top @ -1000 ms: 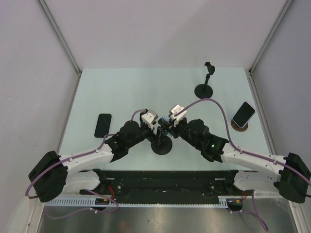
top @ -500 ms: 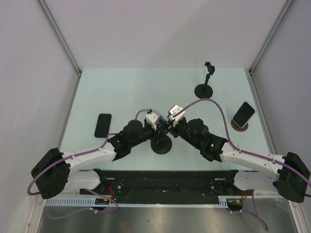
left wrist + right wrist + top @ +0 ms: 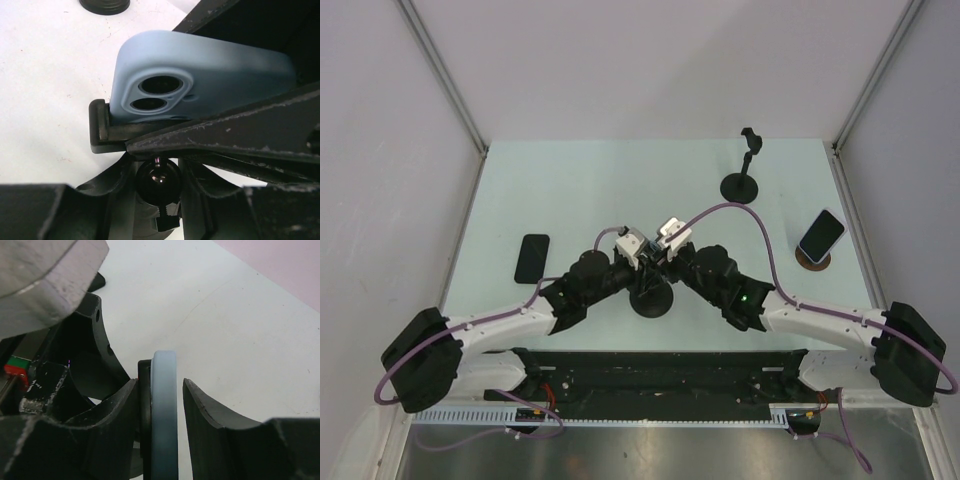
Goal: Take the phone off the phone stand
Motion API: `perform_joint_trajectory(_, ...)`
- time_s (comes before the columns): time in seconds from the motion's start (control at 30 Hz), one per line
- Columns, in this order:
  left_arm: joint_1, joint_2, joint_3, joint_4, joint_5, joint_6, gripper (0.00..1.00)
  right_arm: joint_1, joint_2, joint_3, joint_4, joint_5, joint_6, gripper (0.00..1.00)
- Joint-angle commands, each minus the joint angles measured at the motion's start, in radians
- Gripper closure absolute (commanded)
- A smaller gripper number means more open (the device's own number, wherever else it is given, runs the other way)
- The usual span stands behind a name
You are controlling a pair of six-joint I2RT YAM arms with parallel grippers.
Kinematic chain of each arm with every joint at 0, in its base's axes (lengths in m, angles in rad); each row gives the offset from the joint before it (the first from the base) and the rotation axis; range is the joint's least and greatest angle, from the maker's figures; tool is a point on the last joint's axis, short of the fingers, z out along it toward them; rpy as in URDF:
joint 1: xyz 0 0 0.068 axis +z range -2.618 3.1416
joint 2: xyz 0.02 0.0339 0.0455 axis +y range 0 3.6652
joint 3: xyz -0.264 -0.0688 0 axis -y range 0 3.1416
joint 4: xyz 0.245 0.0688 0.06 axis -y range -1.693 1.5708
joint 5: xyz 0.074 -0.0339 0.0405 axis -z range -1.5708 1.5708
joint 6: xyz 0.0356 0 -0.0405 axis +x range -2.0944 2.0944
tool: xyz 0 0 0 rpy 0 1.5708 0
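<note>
A phone in a light-blue case (image 3: 200,75) sits clamped in the black holder (image 3: 100,135) of the phone stand, whose round base (image 3: 652,301) rests mid-table. My left gripper (image 3: 159,186) is shut on the stand's black ball joint (image 3: 159,177) just under the holder. My right gripper (image 3: 160,384) straddles the phone's edge (image 3: 164,415). Its left finger (image 3: 117,410) lies against the holder's back, while its right finger (image 3: 205,410) stands apart from the case with a clear gap, so it is open. In the top view both grippers (image 3: 638,262) (image 3: 666,257) meet above the base and hide the phone.
A second, empty black stand (image 3: 744,170) stands at the back right. A black phone (image 3: 532,257) lies flat at the left. A white-edged phone (image 3: 821,237) leans on a round brown base near the right edge. Grey walls enclose the table.
My left gripper shut on the stand's ball joint. My right gripper's jaws have just parted from the phone, and its arm has shifted slightly left.
</note>
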Motion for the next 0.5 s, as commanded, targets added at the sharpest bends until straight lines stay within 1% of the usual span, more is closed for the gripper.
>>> perform_joint_trajectory(0.0,0.012,-0.037,-0.036,-0.022,-0.036,0.018,0.99,-0.022,0.020,0.038,0.104,-0.022,0.011,0.55)
perform_joint_trajectory(0.07,0.012,-0.041,-0.039,-0.022,-0.042,0.020,1.00,-0.029,0.022,0.038,0.107,-0.034,0.014,0.58)
perform_joint_trajectory(0.1,0.012,-0.041,-0.042,-0.022,-0.046,0.020,1.00,-0.030,0.020,0.038,0.105,-0.037,0.014,0.64)
perform_joint_trajectory(0.17,0.012,-0.043,-0.047,-0.022,-0.052,0.012,1.00,-0.030,0.016,0.037,0.101,-0.044,0.014,0.73)
perform_joint_trajectory(0.23,0.012,-0.041,-0.048,-0.022,-0.091,-0.005,1.00,-0.030,0.002,0.038,0.087,-0.057,0.016,0.76)
perform_joint_trajectory(0.3,0.012,-0.037,-0.053,-0.022,-0.101,-0.008,1.00,-0.030,-0.016,0.038,0.073,-0.067,0.019,0.72)
perform_joint_trajectory(0.33,0.012,-0.035,-0.052,-0.022,-0.101,-0.008,1.00,-0.030,-0.023,0.038,0.070,-0.074,0.019,0.66)
perform_joint_trajectory(0.4,0.012,-0.029,-0.052,-0.022,-0.098,-0.009,1.00,-0.032,-0.033,0.038,0.070,-0.077,0.019,0.57)
perform_joint_trajectory(0.47,0.012,-0.025,-0.052,-0.022,-0.095,-0.011,1.00,-0.032,-0.035,0.038,0.075,-0.077,0.016,0.55)
